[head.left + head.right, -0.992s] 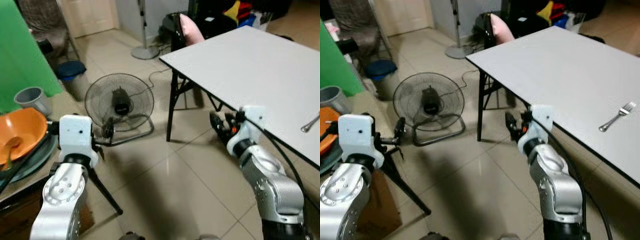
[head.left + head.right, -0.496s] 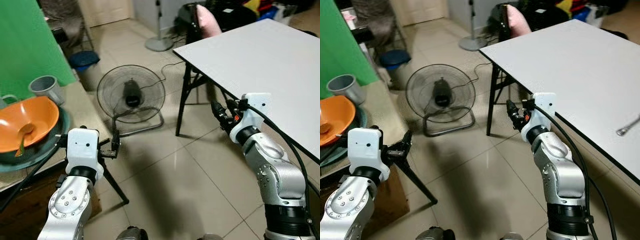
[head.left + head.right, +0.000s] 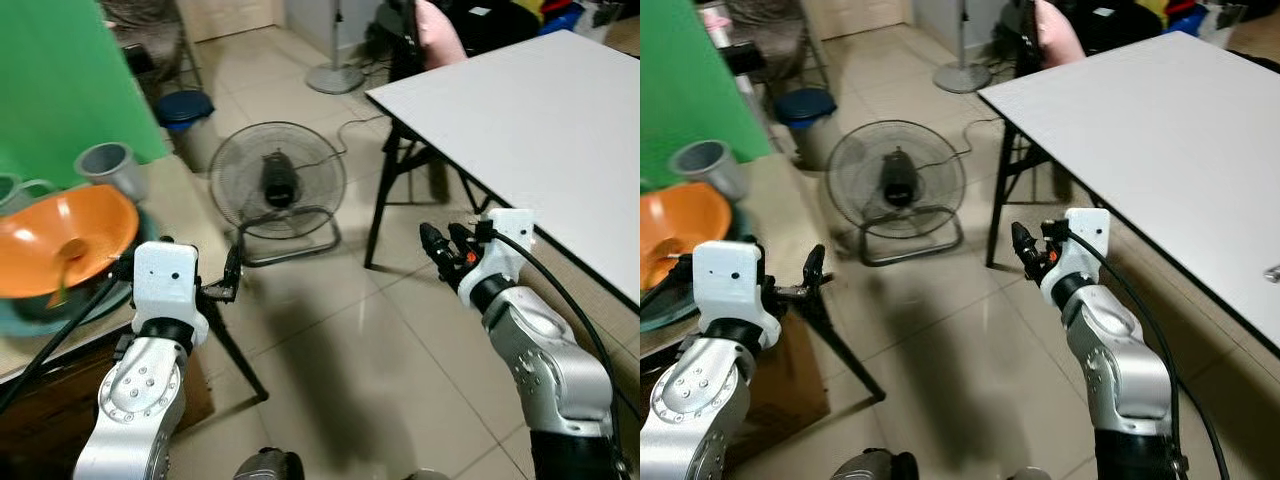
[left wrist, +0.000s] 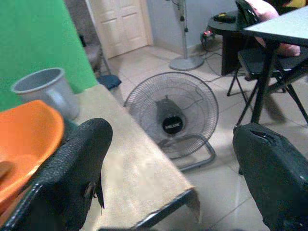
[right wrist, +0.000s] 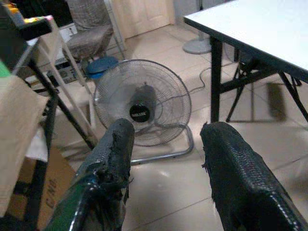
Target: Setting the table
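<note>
— Orange bowl (image 3: 62, 238), that's what it wants, I reckon. It sits on a teal plate (image 3: 25, 308) at the near corner of the side counter (image 4: 130, 163), with a spoon-like thing lying in it, just to the left of the left gripper (image 3: 228, 285).

— And that claw?

— Spread wide, empty, pointing past the counter edge toward the floor fan (image 3: 277, 186). The right gripper (image 3: 441, 250) is parted too, holding nothing, held level, a little above table height, beside the white table (image 3: 540, 130).

— What worries you?

— The bowl tilts on that plate, close to the counter's edge. If the arm swings in from the side, I'd guess it could knock bowl and plate off. The grey cup (image 3: 111, 169) behind could get clipped too.

— Further out?

— The fan and its cable lie on the tiles between counter and table; feet could catch them on the way over.
</note>
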